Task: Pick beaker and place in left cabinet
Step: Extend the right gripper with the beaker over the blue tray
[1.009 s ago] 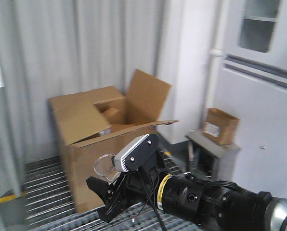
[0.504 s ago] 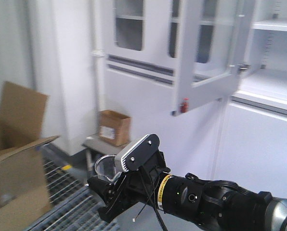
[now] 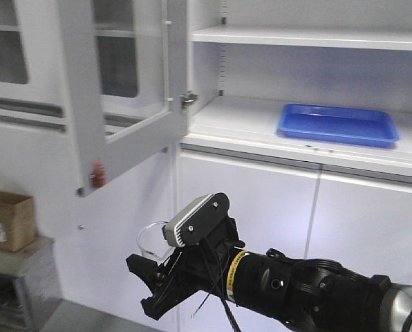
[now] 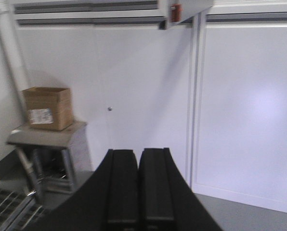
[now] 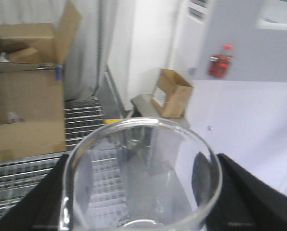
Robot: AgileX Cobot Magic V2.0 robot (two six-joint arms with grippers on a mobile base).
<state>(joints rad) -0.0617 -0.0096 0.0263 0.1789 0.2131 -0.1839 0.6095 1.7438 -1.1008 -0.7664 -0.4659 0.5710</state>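
Observation:
The beaker (image 5: 134, 168), clear glass with a round rim, fills the right wrist view between the two black fingers of my right gripper (image 5: 142, 202), which is shut on it. In the front view the beaker (image 3: 151, 238) sits at the tip of the right gripper (image 3: 149, 270), low and left of centre, below the left cabinet (image 3: 227, 124). The cabinet's shelf holds a blue tray (image 3: 339, 123), up and to the right of the beaker. My left gripper (image 4: 137, 159) is shut with nothing in it and faces white lower doors.
The cabinet's glazed door (image 3: 116, 83) stands open above and left of the beaker, with a small red object (image 3: 97, 174) at its lower corner. A small cardboard box (image 3: 9, 220) rests on a grey stand (image 4: 47, 134) at the left. A large open carton (image 5: 23, 91) stands on floor grating.
The front view has swung right: the large carton and the wall passed out to the left, and the open cabinet with the blue tray came in. The beaker stays in the right gripper.

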